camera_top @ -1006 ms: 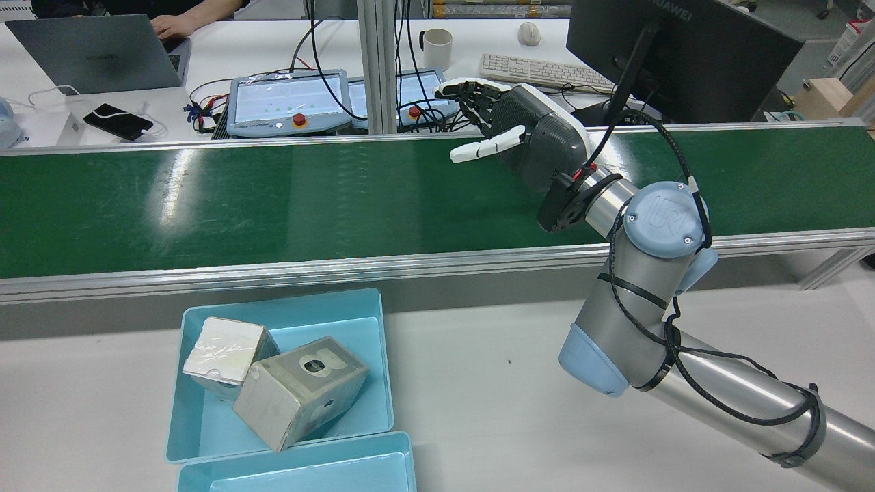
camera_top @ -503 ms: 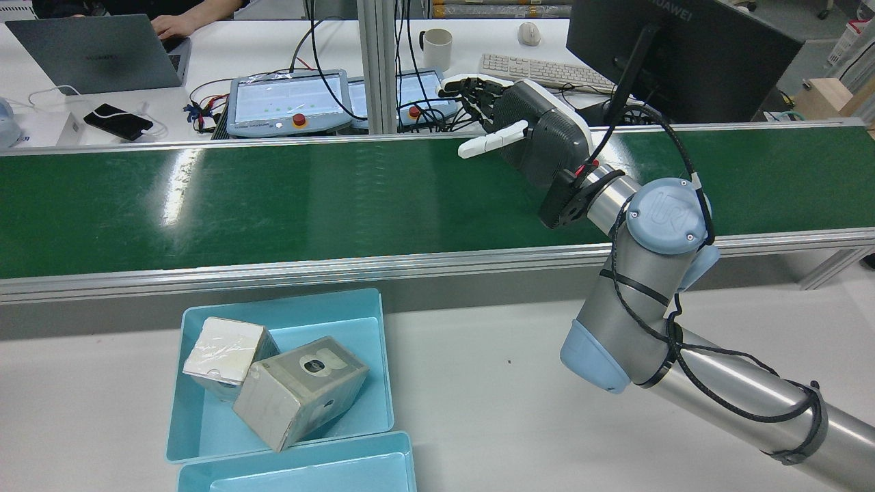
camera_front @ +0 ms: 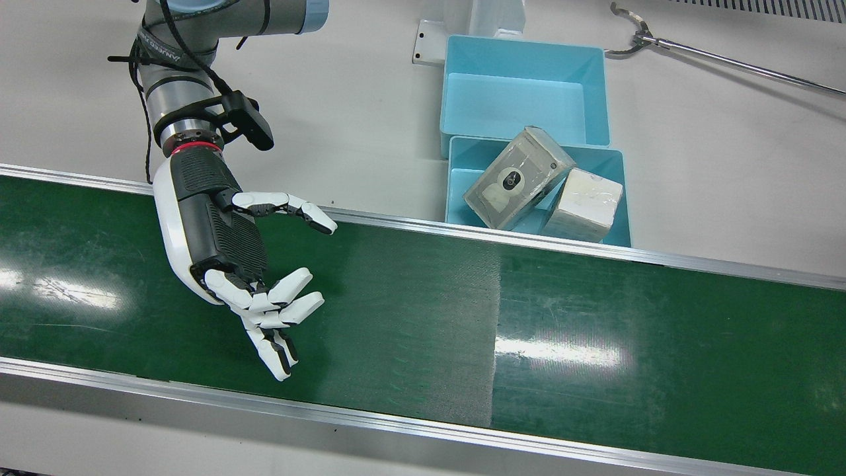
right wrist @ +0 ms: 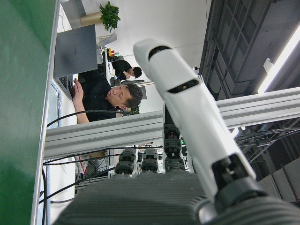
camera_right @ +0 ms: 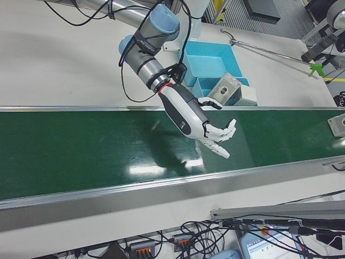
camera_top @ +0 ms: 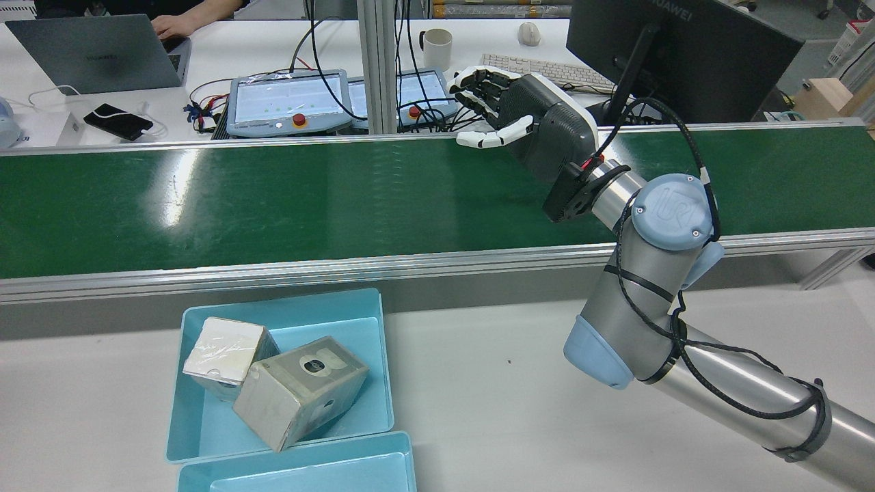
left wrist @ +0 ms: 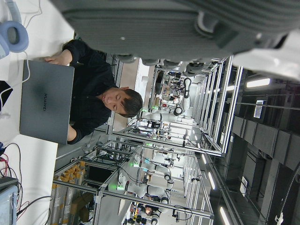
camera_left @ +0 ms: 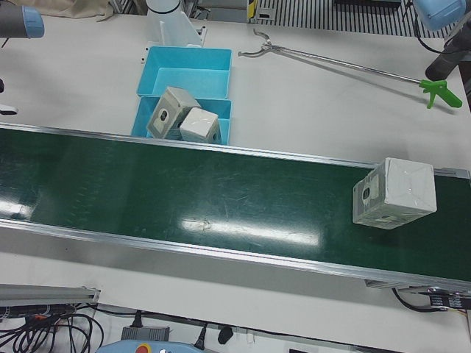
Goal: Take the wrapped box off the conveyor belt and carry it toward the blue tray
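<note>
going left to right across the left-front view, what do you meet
Two stacked light-blue plastic trays, the nearer holding two wrapped boxes → long metal grabber tool with a green handle → wrapped white box on the green conveyor belt.

Glossy scuffed green conveyor belt, brushed metal rails, film-wrapped box, smooth plastic blue tray

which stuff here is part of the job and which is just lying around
Job:
wrapped box on the conveyor belt
blue tray
right hand, open

Lying about:
reacher tool
second blue tray
laptop
mug
</note>
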